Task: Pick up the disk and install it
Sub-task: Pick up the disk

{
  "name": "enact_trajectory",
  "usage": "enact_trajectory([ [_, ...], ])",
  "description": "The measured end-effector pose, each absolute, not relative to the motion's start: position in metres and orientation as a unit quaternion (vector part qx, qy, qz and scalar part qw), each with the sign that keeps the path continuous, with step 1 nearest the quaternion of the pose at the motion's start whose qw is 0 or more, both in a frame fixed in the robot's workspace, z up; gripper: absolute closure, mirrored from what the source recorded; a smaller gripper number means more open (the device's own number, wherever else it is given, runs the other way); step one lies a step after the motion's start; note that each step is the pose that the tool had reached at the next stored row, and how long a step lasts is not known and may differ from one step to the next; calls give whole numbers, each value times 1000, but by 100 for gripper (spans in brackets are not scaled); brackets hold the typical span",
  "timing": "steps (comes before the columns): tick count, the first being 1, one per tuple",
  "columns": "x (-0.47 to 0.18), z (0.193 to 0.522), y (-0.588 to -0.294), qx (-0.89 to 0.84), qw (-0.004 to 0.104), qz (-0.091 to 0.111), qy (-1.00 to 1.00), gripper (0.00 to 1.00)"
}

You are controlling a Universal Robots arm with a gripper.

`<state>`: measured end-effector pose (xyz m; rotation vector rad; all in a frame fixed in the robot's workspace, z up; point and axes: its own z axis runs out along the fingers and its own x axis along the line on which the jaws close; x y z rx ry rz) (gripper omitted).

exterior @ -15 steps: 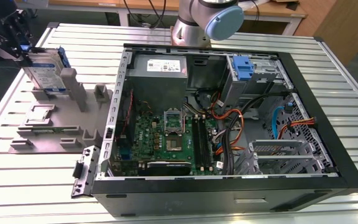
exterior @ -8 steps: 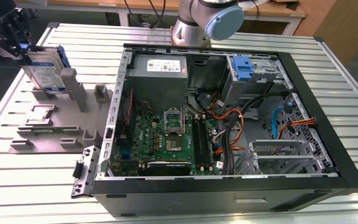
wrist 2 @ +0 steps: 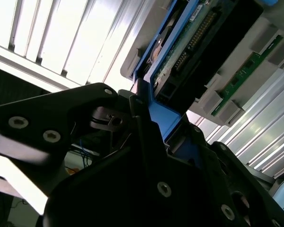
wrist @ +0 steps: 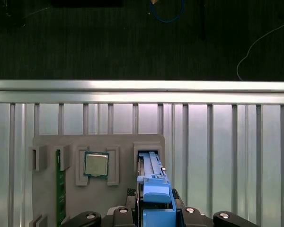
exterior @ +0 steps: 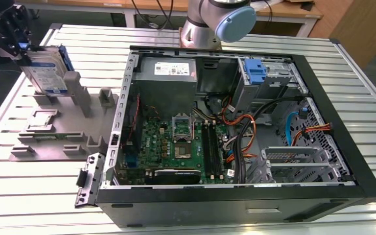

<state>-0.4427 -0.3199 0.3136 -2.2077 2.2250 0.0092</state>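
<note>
Currently the gripper [exterior: 18,45] is held pointing downward over the grey fixture [exterior: 77,105], near the table's [exterior: 37,196] edge at the exterior view's left, with the arm's base [exterior: 204,29] mounted at the far edge. Its fingers [wrist 2: 141,124] are closed on the blue rail [wrist 2: 163,118] at the upper end of the disk [exterior: 45,71]. The disk is stood on edge at a fixture slot, well apart from the open computer case [exterior: 344,147].

Disk [exterior: 45,73], grey with white-and-blue label, blue rails, standing on edge, top clamped by hand [exterior: 23,48]
</note>
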Motion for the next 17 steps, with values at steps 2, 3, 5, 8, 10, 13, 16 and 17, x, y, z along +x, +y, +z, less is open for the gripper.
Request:
enact_trajectory([
  [2,-443,316,-320,-704,4,3,710,63],
  [3,-443,317,-320,-704,4,3,710,63],
  [5,-443,319,-320,-704,4,3,710,63],
  [8,-443,322,-320,-704,4,3,710,63],
  [10,-443,325,-320,-704,3,3,710,63],
  [13,-443,329,-320,-704,4,3,710,63],
  [16,-443,332,-320,-704,4,3,710,63],
  [17,-443,334,-320,-704,4,3,710,63],
])
